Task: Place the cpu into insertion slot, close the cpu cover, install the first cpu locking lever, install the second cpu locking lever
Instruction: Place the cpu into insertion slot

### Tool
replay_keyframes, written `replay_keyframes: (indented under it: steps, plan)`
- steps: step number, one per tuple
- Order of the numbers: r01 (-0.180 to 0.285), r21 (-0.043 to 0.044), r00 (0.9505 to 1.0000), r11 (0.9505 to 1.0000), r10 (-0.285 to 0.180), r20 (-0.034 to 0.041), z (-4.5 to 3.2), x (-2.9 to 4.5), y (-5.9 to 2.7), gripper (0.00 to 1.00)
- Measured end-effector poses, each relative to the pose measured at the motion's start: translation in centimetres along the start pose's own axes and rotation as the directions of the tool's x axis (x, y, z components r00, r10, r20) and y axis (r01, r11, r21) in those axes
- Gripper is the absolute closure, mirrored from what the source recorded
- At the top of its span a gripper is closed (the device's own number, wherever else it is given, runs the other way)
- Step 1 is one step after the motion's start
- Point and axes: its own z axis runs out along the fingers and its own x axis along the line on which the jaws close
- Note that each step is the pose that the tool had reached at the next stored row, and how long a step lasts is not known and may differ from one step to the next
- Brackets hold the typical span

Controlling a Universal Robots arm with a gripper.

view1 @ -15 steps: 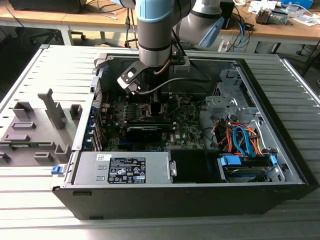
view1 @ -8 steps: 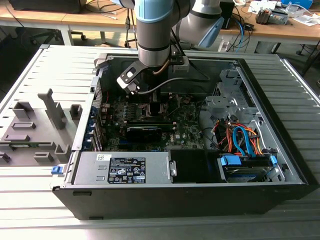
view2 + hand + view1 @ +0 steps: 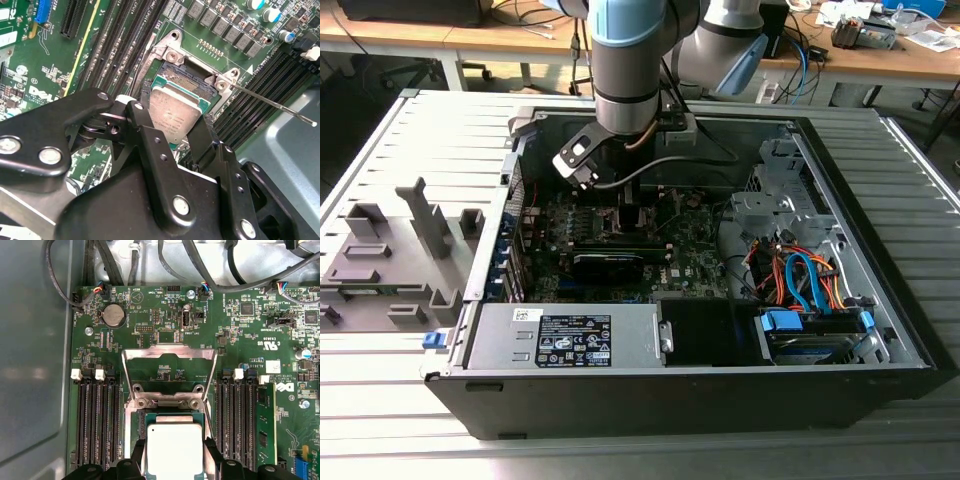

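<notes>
Second wrist view, close on the gripper [image 3: 169,125]: clenched on the cpu [image 3: 175,112], with one black finger [image 3: 150,145] against each of two opposite edges and only the chip's width between them. Holding it silvery top up, slightly tilted, over the insertion slot [image 3: 189,80]. Not covering the whole slot, with a band of dark pin field bare beyond the chip's far edge. Cannot tell whether touching the slot or just above it. Beside the slot, sticking out unlatched over the memory slots [image 3: 255,82], a thin metal locking lever [image 3: 272,104].

Same grasp in the first wrist view: gripper [image 3: 174,462] pinching the cpu [image 3: 174,450] by its sides, over the insertion slot [image 3: 172,416] on the green motherboard [image 3: 150,305]. Beyond the chip, open and standing up off the slot on its hinge, the cpu cover [image 3: 170,353], with green board visible through its square window. To either side, rows of long black memory slots [image 3: 95,425].

Seen in the exterior view: reaching straight down from the arm [image 3: 630,60] into the open computer case [image 3: 700,400], with the gripper [image 3: 628,215] low over the motherboard [image 3: 690,260]. On the exterior view's left, outside the case, grey fixture blocks [image 3: 390,260] on the slatted table [image 3: 380,420].
</notes>
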Motion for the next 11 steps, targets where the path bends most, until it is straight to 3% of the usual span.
replay_keyframes:
  steps: [2,11]
  plan:
    - [0.000,0.0000,1.0000,1.0000,0.000,-0.0001,0.53,0.00,-0.03,0.46]
    - [0.000,0.0000,1.0000,1.0000,0.000,0.0000,0.67,0.00,-0.03,0.46]
